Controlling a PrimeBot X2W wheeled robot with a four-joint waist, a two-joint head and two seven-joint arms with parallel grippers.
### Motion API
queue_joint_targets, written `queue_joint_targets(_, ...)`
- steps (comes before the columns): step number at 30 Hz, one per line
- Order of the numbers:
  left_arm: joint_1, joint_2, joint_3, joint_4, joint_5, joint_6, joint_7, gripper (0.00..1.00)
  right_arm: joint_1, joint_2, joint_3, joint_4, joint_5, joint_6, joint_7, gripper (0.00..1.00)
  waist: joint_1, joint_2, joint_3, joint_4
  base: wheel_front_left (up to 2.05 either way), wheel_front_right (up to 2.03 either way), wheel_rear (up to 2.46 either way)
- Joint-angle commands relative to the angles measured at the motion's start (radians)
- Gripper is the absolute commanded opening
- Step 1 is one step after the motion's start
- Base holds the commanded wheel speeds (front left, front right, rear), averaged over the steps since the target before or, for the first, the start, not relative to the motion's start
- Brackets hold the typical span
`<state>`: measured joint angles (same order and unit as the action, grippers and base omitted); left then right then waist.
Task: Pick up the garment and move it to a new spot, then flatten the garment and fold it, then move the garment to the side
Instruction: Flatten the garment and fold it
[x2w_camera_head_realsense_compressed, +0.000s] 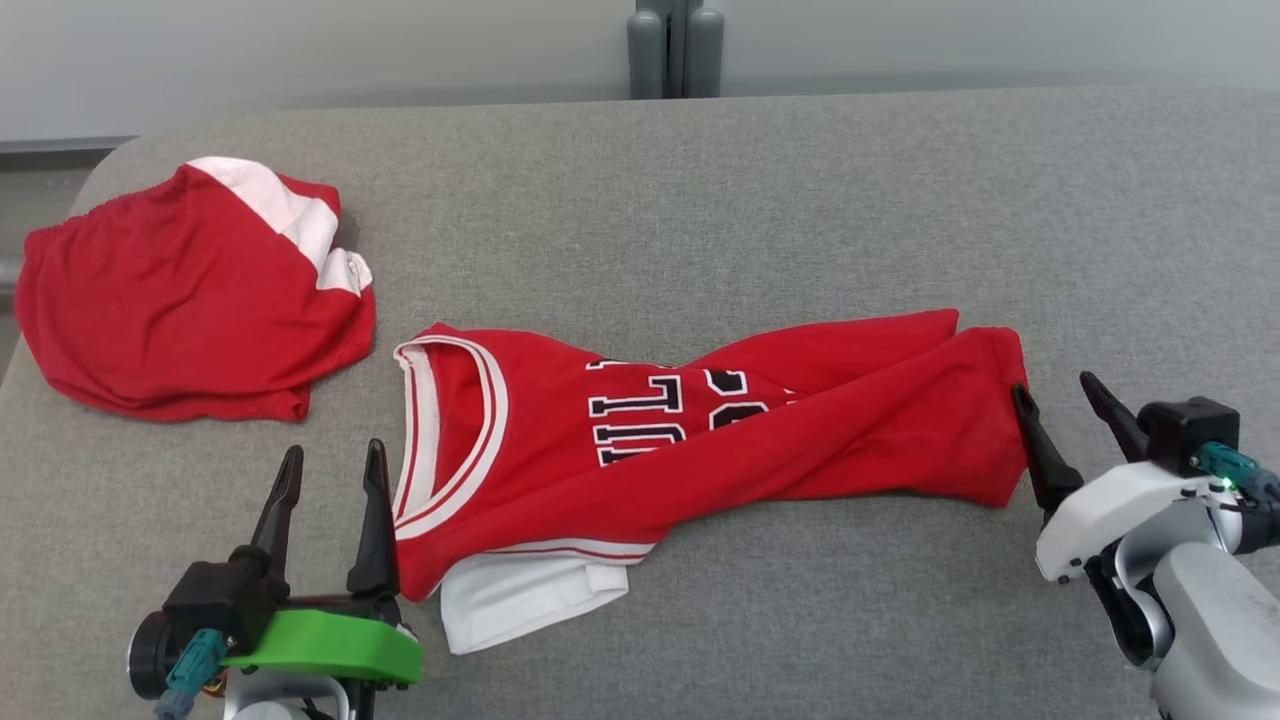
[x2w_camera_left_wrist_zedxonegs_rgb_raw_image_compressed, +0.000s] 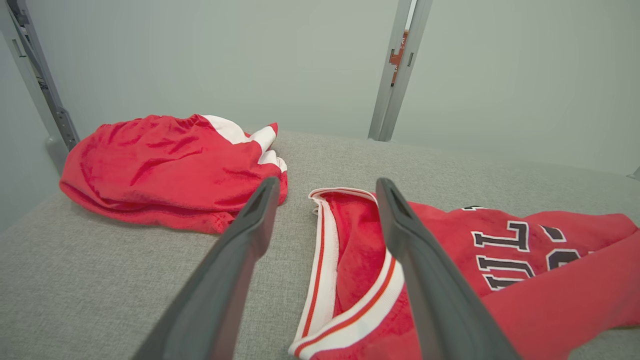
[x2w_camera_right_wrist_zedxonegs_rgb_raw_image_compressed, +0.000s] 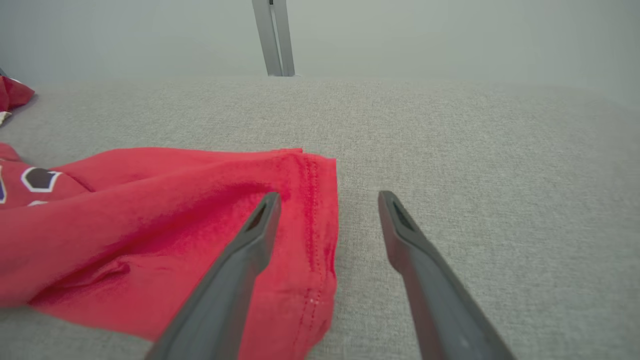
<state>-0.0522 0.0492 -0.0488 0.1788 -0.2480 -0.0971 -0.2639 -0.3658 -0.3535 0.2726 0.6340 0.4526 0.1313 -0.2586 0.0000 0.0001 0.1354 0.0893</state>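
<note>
Beside jersey (x2w_camera_head_realsense_compressed: 700, 430) hem, right hand (x2w_camera_head_realsense_compressed: 1052, 386) spread, head view adds shorts (x2w_camera_head_realsense_compressed: 180, 300)

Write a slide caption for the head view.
Red basketball jersey stretched across grey fabric surface, open left tool by its collar, open right tool at its hem, second red-and-white garment beyond.
</note>
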Motion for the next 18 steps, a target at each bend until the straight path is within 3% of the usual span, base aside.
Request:
queue_joint_targets(1, 0.015, 0.002, 0.007, -0.003, 0.005, -0.003, 0.0, 1.0, 0.035, -0.005, -0.016, -0.029, -0.004, -0.001, -0.007, 1.0, 0.0, -0.0001, -0.029, -0.028, 0.0, 0.0, 0.0)
queue_joint_targets(8, 0.039, 0.003, 0.029, -0.003, 0.016, -0.007, 0.0, 1.0, 0.171, 0.017, -0.118, -0.198, -0.033, -0.001, -0.007, 1.0, 0.0, -0.0001, -0.061, -0.049, 0.0, 0.0, 0.0)
queue_joint_targets(18, 0.078, 0.003, 0.063, 0.005, 0.043, -0.014, 0.0, 1.0, 0.352, 0.118, -0.221, -0.403, -0.134, -0.001, -0.007, 1.0, 0.0, -0.0001, -0.11, -0.046, 0.0, 0.0, 0.0)
